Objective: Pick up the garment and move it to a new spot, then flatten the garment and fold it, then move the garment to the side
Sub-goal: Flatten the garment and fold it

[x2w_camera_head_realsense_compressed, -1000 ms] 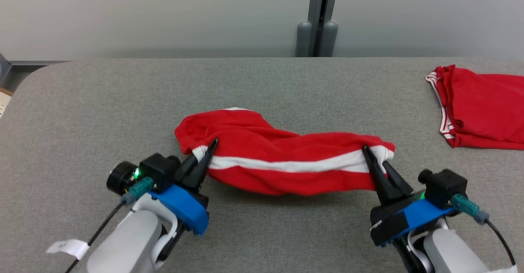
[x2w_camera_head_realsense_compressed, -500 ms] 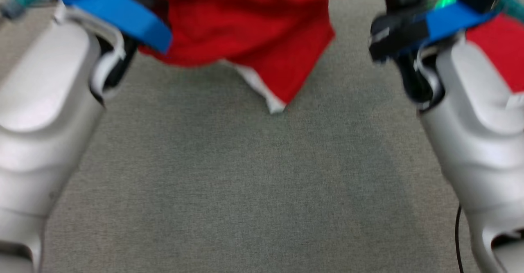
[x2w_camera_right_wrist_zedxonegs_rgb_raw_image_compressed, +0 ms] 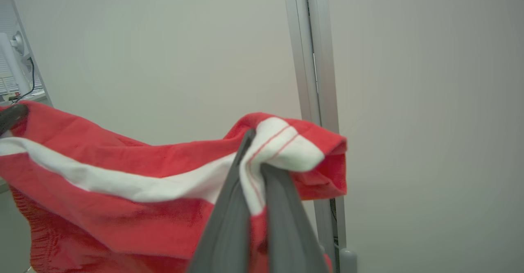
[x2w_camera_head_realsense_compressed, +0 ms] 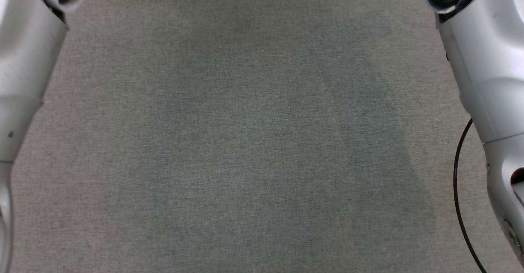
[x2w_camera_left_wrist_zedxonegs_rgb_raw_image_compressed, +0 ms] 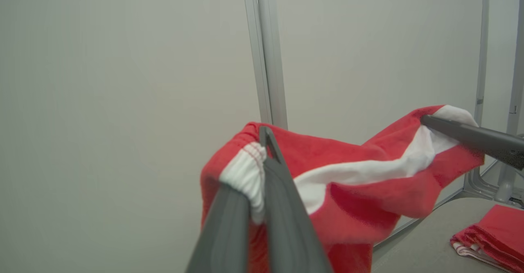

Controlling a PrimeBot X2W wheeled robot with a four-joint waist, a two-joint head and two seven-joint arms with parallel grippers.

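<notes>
The garment [x2w_camera_left_wrist_zedxonegs_rgb_raw_image_compressed: 360, 195] is red with a white stripe and hangs in the air, stretched between both grippers in front of a pale wall. In the left wrist view my left gripper [x2w_camera_left_wrist_zedxonegs_rgb_raw_image_compressed: 262, 154] is shut on its white elastic corner, and the right gripper's dark finger [x2w_camera_left_wrist_zedxonegs_rgb_raw_image_compressed: 470, 140] pinches the far white end. In the right wrist view the garment [x2w_camera_right_wrist_zedxonegs_rgb_raw_image_compressed: 102, 215] sags to the left, and my right gripper [x2w_camera_right_wrist_zedxonegs_rgb_raw_image_compressed: 256, 154] is shut on the white hem corner. In the head view my pale left forearm [x2w_camera_head_realsense_compressed: 24, 68] and right forearm [x2w_camera_head_realsense_compressed: 487, 68] flank the grey table [x2w_camera_head_realsense_compressed: 245, 142].
Another red garment [x2w_camera_left_wrist_zedxonegs_rgb_raw_image_compressed: 495, 236] lies folded on the table [x2w_camera_left_wrist_zedxonegs_rgb_raw_image_compressed: 430, 240] to the right, below the hanging one. A grey metal post [x2w_camera_right_wrist_zedxonegs_rgb_raw_image_compressed: 313, 60] runs up the wall behind. A black cable [x2w_camera_head_realsense_compressed: 460, 191] hangs beside the right forearm.
Both arms have risen and lifted the garment off the table, still holding its two ends. The head camera has tilted down, so the garment and grippers have left its picture.
</notes>
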